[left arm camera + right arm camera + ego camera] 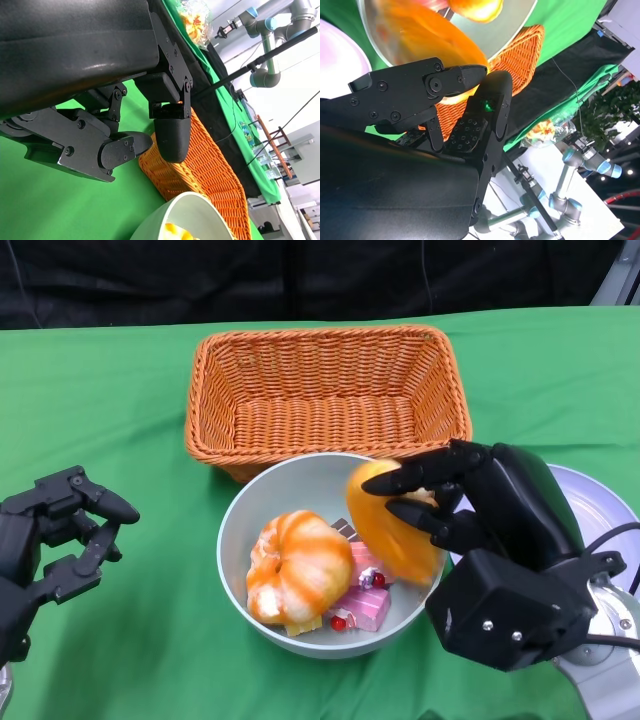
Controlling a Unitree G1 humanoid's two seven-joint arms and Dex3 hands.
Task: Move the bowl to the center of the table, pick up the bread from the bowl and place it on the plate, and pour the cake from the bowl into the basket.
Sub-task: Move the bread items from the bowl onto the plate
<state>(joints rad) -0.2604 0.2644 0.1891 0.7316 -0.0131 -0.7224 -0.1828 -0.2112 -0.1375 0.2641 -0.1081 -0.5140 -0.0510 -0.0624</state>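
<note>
- Right hand (470,502), frame centre-right: fingers clasp a smooth orange bread roll (392,522) over the pale round bowl (240,540)'s right rim.
- Left hand (55,530), lower left: empty, fingers nearly closed.
- Bowl holds a glazed swirl bun (297,565) and pink cake pieces (362,606).
- Risk: the roll may slip; grip appears shallow.
- White plate (600,502) lies right, partly covered by the right hand and arm; orange wicker basket (325,390) borders the bowl above.
</note>
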